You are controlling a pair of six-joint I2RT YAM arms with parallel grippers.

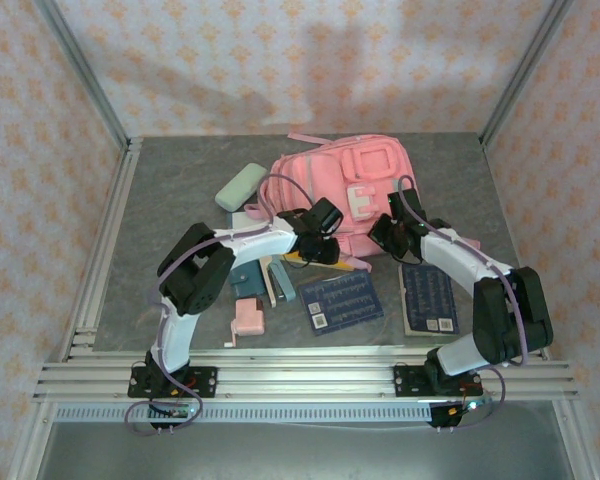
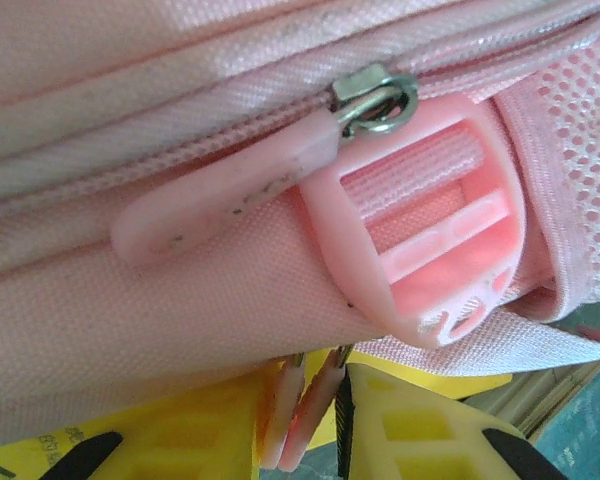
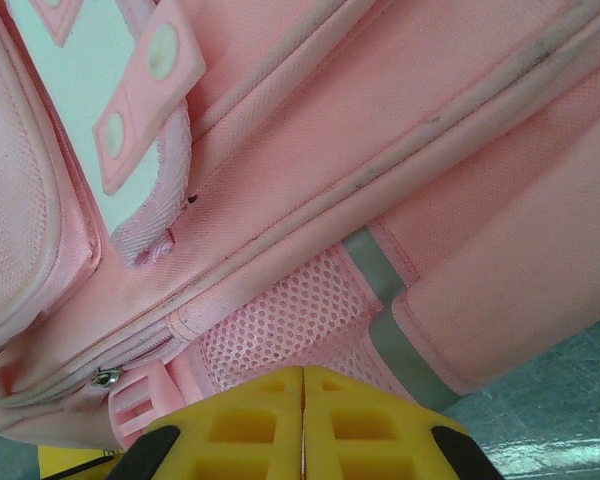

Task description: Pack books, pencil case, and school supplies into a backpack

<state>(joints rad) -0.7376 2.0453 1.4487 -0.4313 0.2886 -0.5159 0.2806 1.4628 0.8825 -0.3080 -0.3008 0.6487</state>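
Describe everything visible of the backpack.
The backpack is pink woven fabric, lying front-up toward the table's back. Front pockets, white clasp, mesh side pocket, grey reflective strip, pink strap buckle, zip closed. The left gripper pinches two of its pink pull tabs; a yellow book lies under its near edge.

No word, number or brand can be read with certainty anywhere. In the top external view, rows of small white print are carried across the covers of two dark navy flat books at lower centre of the frame, the left navy book (image 1: 340,298) and the right navy book (image 1: 427,292); the characters are too small to be made out. Small white label patches (image 1: 318,321) are set along the lower edge of each cover, and their content cannot be told. In the left wrist view, a short line of dark characters is printed on a flat yellow surface (image 2: 65,437) at lower left, blurred and unreadable.
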